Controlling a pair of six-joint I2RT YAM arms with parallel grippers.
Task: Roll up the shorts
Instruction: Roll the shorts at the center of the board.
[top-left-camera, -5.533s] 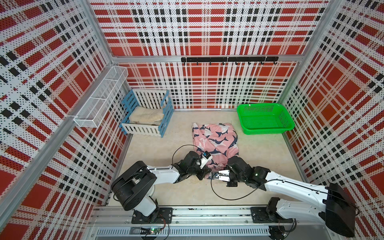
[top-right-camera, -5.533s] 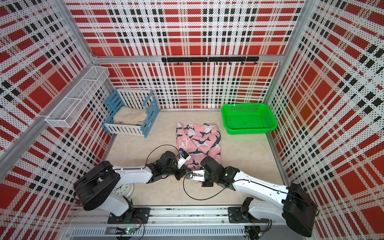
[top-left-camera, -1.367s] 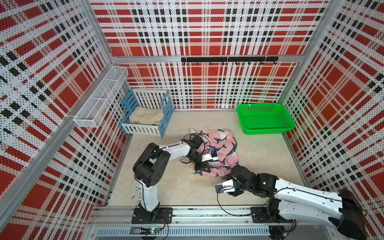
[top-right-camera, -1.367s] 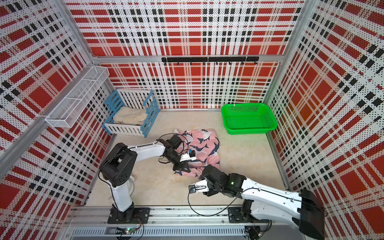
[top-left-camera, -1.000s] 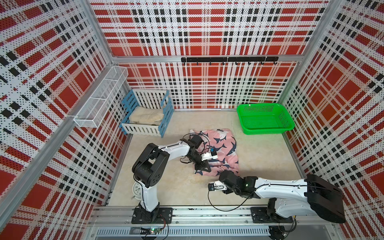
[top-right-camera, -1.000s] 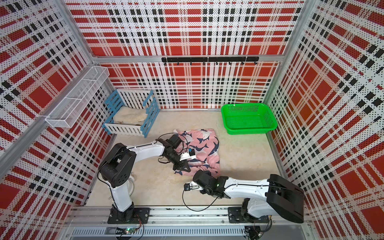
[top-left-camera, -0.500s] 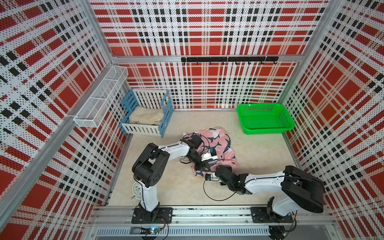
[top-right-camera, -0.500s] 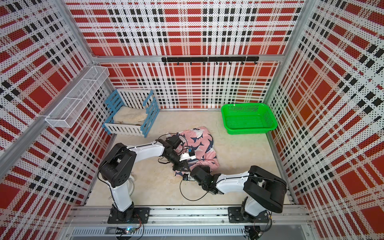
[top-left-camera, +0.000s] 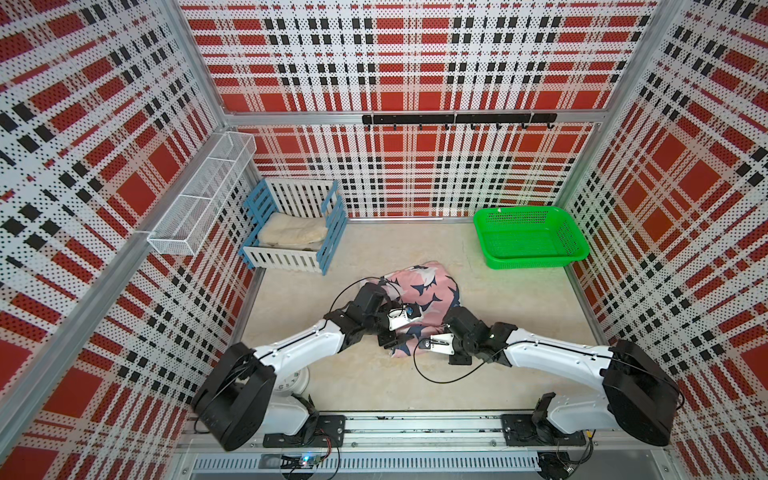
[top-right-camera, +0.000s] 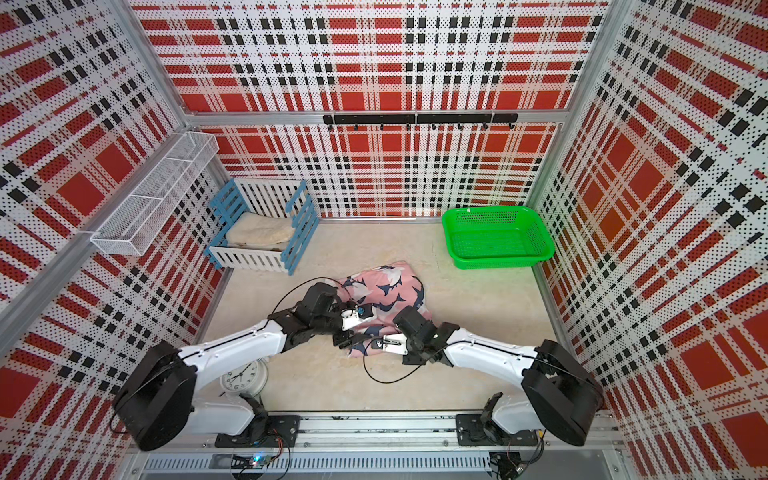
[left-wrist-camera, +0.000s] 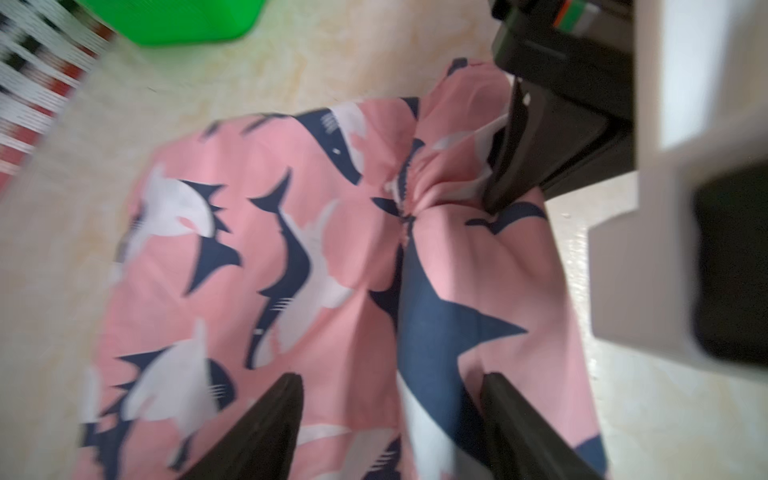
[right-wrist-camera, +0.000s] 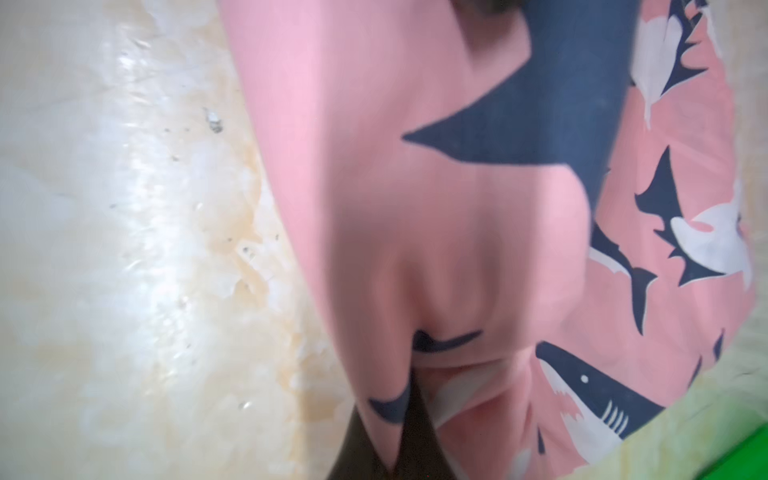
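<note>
The left arm (top-left-camera: 299, 345) and right arm (top-left-camera: 557, 355) share white link shells, black joint housings and bulky rounded black end housings. A thin black cable (top-left-camera: 451, 380) loops off each wrist. The left gripper (left-wrist-camera: 390, 376) has plain black tapering fingers (left-wrist-camera: 266, 428).

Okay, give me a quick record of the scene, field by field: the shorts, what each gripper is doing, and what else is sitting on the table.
shorts: bunched heap mid-table, not yet a tidy roll
left gripper: open, jaws apart over the shorts
right gripper: shut, pinching fabric at the near edge of the shorts
green basket: far right, apart from the shorts
crate: far left, blue and white, holds a cream cloth
</note>
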